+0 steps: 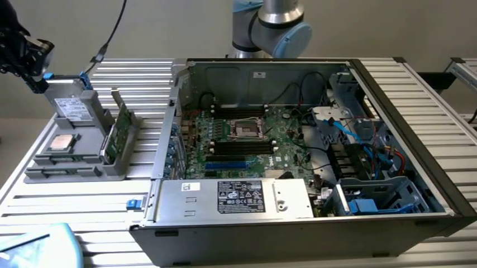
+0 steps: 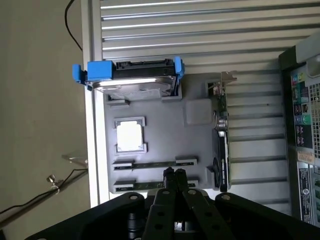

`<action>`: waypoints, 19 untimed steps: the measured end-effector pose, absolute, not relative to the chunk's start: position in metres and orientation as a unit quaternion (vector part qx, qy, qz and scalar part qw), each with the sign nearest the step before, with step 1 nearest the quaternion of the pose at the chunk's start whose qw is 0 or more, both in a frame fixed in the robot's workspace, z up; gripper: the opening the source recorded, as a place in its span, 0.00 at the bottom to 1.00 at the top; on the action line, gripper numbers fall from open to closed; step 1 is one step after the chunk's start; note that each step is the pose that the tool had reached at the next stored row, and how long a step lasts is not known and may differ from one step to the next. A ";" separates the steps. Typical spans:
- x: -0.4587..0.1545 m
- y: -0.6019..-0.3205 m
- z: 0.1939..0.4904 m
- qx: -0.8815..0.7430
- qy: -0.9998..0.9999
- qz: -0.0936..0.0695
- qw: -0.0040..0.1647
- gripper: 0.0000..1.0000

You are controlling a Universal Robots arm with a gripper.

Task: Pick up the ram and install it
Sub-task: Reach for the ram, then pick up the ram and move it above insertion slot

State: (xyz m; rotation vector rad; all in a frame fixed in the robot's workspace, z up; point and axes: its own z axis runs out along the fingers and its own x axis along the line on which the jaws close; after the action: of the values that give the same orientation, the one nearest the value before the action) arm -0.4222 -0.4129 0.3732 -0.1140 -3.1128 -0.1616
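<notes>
**Now at the parts tray: shut gripper above the ram, nothing lifted yet**

The wrist view looks straight down on a grey parts tray (image 2: 170, 135) that sits on a slatted aluminium table (image 1: 75, 206). The gripper (image 2: 175, 175) hangs above the tray's near end. Its two black fingers are pressed together and hold nothing.

The ram (image 2: 150, 164) stands on edge in a narrow holder in the tray and shows as a thin dark line just beside the fingertips. They do not touch it. A second thin stick appears to sit in the next holder.

The tray also carries a processor chip (image 2: 129, 136), a hard drive (image 2: 132, 80) in blue rails, and an upright expansion card (image 2: 222, 145).

In the exterior view, an open computer case (image 1: 298, 240) lies to the exterior view's right of the tray. Its motherboard (image 1: 287, 134) is exposed, and the long black memory slots (image 1: 242, 146) seem to be empty.

Judging by this, the task is at its start: the ram is neither gripped nor installed.
</notes>
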 end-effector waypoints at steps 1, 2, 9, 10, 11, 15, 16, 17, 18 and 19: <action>-0.423 -0.415 0.373 -0.037 -0.998 -0.052 0.015 0.11; -0.423 -0.416 0.373 -0.037 -0.998 -0.051 0.019 0.11; -0.425 -0.425 0.373 -0.038 -0.997 -0.052 0.034 0.11; -0.425 -0.425 0.373 -0.038 -0.997 -0.052 0.034 0.11; -0.425 -0.425 0.373 -0.038 -0.997 -0.052 0.034 0.11; -0.425 -0.425 0.373 -0.038 -0.997 -0.052 0.034 0.11; -0.425 -0.425 0.373 -0.038 -0.997 -0.052 0.034 0.11; -0.425 -0.425 0.373 -0.038 -0.997 -0.052 0.034 0.11; -0.424 -0.425 0.373 -0.038 -0.997 -0.052 0.034 0.11; -0.425 -0.425 0.373 -0.038 -0.997 -0.052 0.034 0.11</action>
State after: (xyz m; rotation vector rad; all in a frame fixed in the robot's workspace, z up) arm -0.4245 -0.4249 0.3730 -0.1159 -3.0676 -0.1611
